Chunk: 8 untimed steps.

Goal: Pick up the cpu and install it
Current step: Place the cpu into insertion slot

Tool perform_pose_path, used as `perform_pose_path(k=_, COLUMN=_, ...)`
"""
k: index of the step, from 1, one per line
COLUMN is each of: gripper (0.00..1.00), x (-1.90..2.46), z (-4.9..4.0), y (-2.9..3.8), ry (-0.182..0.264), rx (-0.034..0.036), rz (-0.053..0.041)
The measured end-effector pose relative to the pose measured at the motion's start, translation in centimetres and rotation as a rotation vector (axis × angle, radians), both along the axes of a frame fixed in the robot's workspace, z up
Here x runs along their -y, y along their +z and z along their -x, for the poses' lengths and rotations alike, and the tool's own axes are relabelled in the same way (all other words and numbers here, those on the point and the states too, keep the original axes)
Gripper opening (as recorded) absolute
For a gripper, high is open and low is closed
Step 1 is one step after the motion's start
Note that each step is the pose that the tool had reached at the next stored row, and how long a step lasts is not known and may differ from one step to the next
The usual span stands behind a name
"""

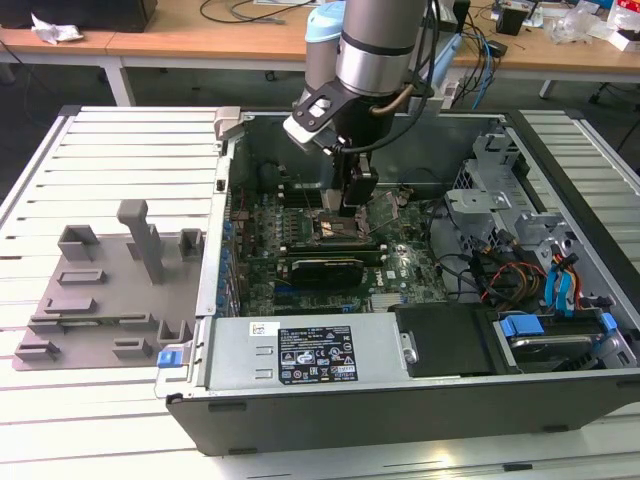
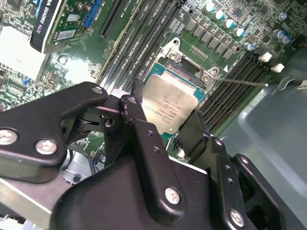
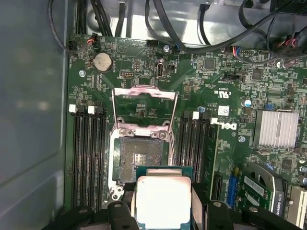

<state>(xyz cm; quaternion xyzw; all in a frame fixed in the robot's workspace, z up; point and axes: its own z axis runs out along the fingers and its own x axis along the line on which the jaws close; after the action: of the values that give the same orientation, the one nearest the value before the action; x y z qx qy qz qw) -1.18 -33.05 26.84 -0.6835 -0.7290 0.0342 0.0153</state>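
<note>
Slatted worktop (image 1: 120,140), computer case (image 1: 400,410): jaws clamped on the cpu (image 3: 163,203), open socket (image 3: 141,160) close beneath them; good seating likely needs it level and square.

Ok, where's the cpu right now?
In the first wrist view the cpu is held in the gripper, right by the open socket, which has memory slots on both sides.
</note>
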Motion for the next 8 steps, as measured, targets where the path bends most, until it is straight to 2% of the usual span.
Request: perform_pose_path(k=8, gripper=0.55, x=0.00, z=0.00, y=-0.91, ry=0.000, rx=0.0000, rz=0.0000)
